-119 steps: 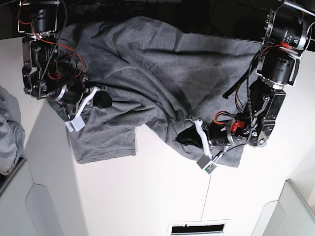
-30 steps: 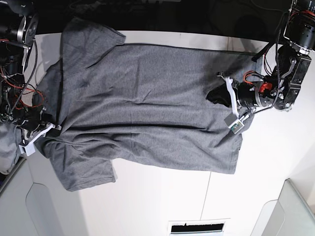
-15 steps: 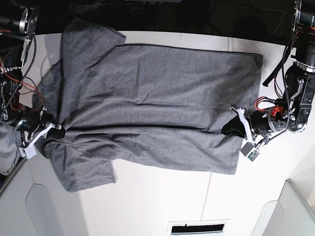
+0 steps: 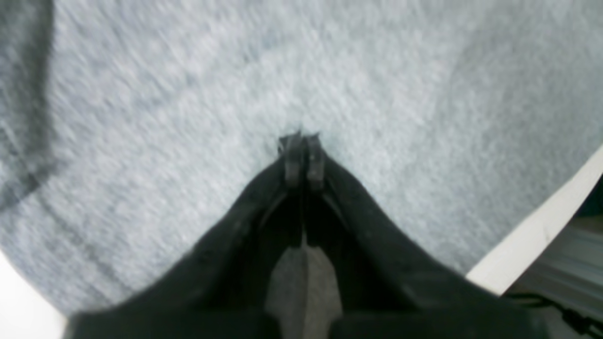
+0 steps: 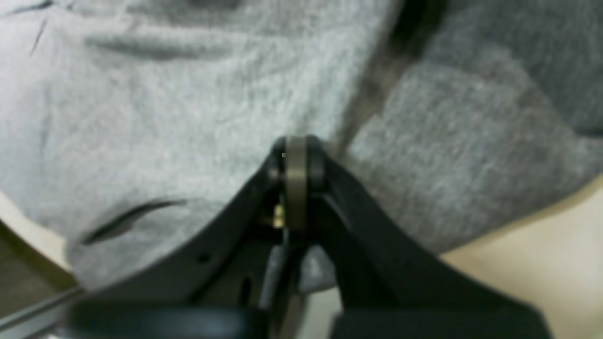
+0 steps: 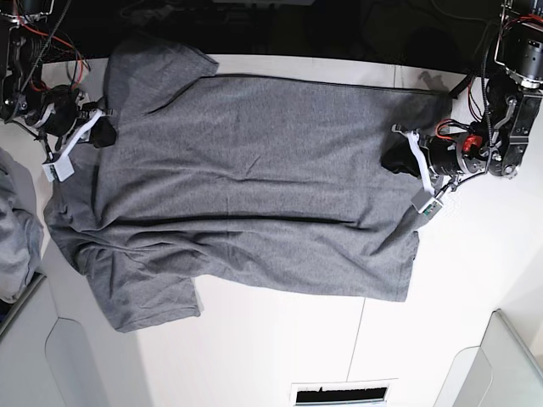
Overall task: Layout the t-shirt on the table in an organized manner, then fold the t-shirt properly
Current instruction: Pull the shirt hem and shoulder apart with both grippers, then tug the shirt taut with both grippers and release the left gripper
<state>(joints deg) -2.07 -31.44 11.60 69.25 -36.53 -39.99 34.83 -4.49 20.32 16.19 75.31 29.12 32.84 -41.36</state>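
Note:
The heather-grey t-shirt (image 6: 254,170) lies spread nearly flat across the white table (image 6: 280,339), one sleeve at the far left corner and the other toward the front left. My left gripper (image 6: 392,159) is shut, its tips held above the cloth near the hem on the right. In its wrist view the gripper (image 4: 301,141) has its tips together above the t-shirt (image 4: 188,70), with no cloth visibly between them. My right gripper (image 6: 103,134) is shut at the shirt's upper left, by the shoulder. Seen from its wrist, the gripper (image 5: 297,146) touches a crease in the t-shirt (image 5: 141,94).
A paler grey cloth bundle (image 6: 13,229) sits at the left edge. Light grey bins stand at the front left (image 6: 51,356) and front right (image 6: 505,365). A thin dark seam (image 6: 356,339) crosses the table. The shirt's far edge runs along the dark back edge.
My right gripper moved from the shirt's lower left up to its shoulder area. My left gripper moved along the hem side toward the far edge. Both stayed shut; the shirt remains spread.

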